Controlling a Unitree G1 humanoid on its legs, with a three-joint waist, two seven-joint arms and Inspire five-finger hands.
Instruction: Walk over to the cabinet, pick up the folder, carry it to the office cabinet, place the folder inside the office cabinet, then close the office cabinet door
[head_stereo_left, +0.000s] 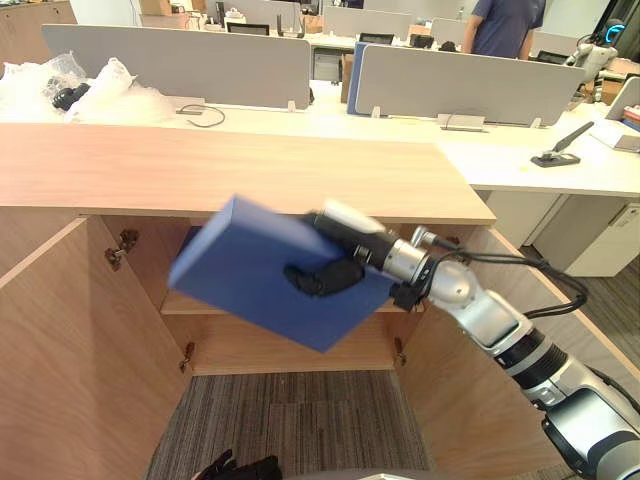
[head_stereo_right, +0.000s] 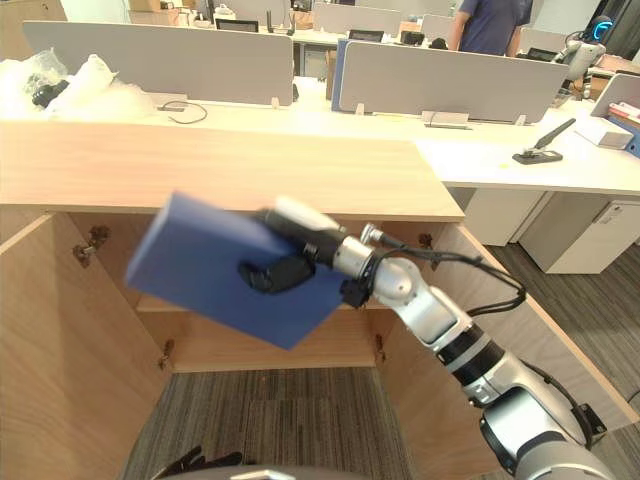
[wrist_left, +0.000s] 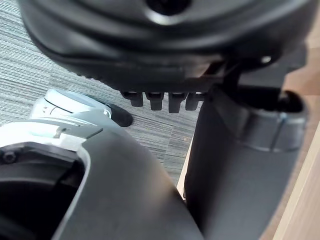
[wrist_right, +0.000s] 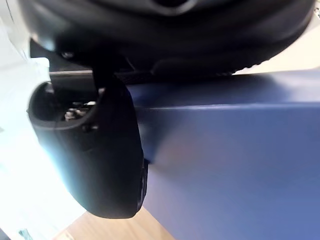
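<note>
Open-plan office backdrop, desks at twelve o'clock. Right hand (head_stereo_left: 347, 250), at centre, pinches the blue folder (head_stereo_left: 250, 265) between thumb and fingers, holding it tilted toward nine o'clock before the office cabinet (head_stereo_left: 250, 170), whose doors (head_stereo_left: 60, 360) stand open. Left hand (head_stereo_left: 240, 467) hangs at six o'clock. Carrying seems done; placing the folder inside and closing the door remain.

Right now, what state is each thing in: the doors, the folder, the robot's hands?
Folder: tilted, held in the air before the cabinet.
Right hand: curled round the folder's edge.
Left hand: hanging low over the carpet.
Left door: swung open.
Right door: swung open.
</note>
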